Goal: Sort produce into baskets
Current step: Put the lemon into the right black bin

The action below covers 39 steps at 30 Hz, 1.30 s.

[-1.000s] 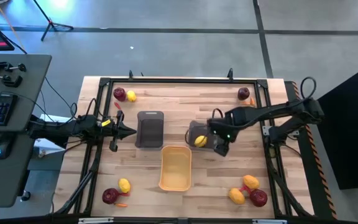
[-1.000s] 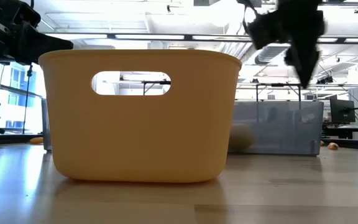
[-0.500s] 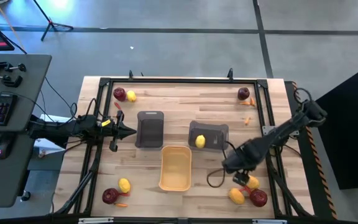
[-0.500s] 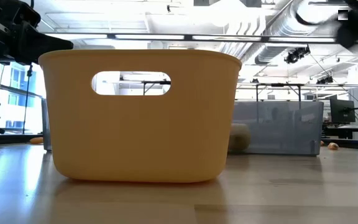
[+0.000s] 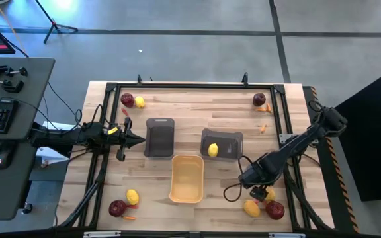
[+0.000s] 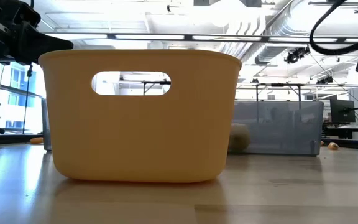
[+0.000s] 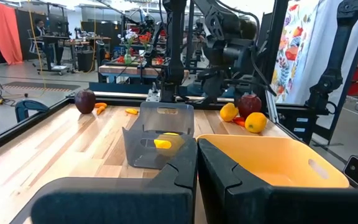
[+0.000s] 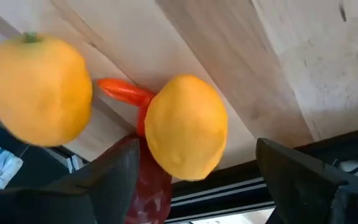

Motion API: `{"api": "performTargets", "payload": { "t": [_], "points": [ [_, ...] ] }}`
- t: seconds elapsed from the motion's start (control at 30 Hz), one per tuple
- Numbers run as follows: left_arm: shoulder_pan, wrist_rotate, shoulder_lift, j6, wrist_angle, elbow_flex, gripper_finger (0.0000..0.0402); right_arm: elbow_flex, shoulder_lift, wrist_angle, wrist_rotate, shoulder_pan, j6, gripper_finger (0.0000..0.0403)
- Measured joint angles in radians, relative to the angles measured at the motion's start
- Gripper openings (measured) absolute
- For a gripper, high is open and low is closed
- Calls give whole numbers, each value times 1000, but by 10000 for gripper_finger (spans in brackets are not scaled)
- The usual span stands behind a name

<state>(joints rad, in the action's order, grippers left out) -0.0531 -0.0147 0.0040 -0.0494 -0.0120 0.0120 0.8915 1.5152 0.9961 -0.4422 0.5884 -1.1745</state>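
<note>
Currently:
Right gripper (image 8: 191, 171): fingers spread, poised above an orange (image 8: 185, 127) at table's five o'clock, for a pick.
Left gripper (image 7: 196, 163): pressed together, parked at nine o'clock.
Grey basket (image 5: 222, 145): one lemon already held.

Right gripper (image 5: 260, 194) moved from grey basket (image 5: 221, 144) to front-right fruits (image 5: 252, 208).

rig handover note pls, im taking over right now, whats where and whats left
Right gripper: open, above the near-right pile, an orange between its fingers, not gripped.
Left gripper: shut, idle at the left edge.
Done: one lemon in the right grey bin.
Left grey bin and yellow bin look empty.
Left: produce piles at all four corners.
</note>
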Motion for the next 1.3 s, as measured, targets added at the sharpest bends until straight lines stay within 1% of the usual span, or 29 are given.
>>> {"api": "performTargets", "payload": {
  "t": [0.17, 0.43, 0.5, 0.57, 0.63, 0.77, 0.87, 0.93, 1.0, 1.07, 1.1, 1.2, 1.23, 1.3],
  "points": [
    [0, 0, 0, 0, 0, 0, 0, -40, 56, -84, -46, 4, 6, 312],
    [0, 0, 0, 0, 0, 0, 0, -57, 104, -83, -30, 3, 8, 311],
    [0, 0, 0, 0, 0, 0, 0, -57, 112, -83, -30, 3, 23, 306],
    [0, 0, 0, 0, 0, 0, 0, -57, 117, -80, -30, 3, 30, 291],
    [0, 0, 0, 0, 0, 0, 0, -57, 115, -74, -30, 3, 30, 268],
    [0, 0, 0, 0, 0, 0, 0, -57, 91, -37, -33, 1, 33, 203],
    [0, 0, 0, 0, 0, 0, 0, -41, 44, -9, -25, -19, 42, 159],
    [0, 0, 0, 0, 0, 0, 0, -10, 3, 21, 20, -43, 43, 154],
    [0, 0, 0, 0, 0, 0, 0, 32, -46, 55, 89, -70, 44, 154],
    [0, 0, 0, 0, 0, 0, 0, 82, -96, 63, 189, -104, 50, 154],
    [0, 0, 0, 0, 0, 0, 0, 112, -119, 51, 256, -122, 54, 157],
    [0, 0, 0, 0, 0, 0, 0, 188, -167, 5, 456, -185, 70, 178],
    [0, 0, 0, 0, 0, 0, 0, 208, -173, -21, 506, -209, 84, 182],
    [0, 0, 0, 0, 0, 0, 0, 241, -175, -64, 573, -262, 130, 186]
  ]
}}
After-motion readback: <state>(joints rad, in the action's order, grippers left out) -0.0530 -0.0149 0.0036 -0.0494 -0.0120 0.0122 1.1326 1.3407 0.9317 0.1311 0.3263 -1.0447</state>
